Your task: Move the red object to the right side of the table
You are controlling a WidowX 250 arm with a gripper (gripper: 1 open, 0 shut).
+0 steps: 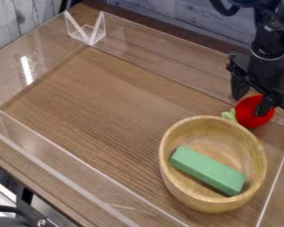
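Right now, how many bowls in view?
1. The round light wooden bowl sits at the near right of the table, just nearer the camera than the red toy fruit. No part of another shows behind the gripper or arm.
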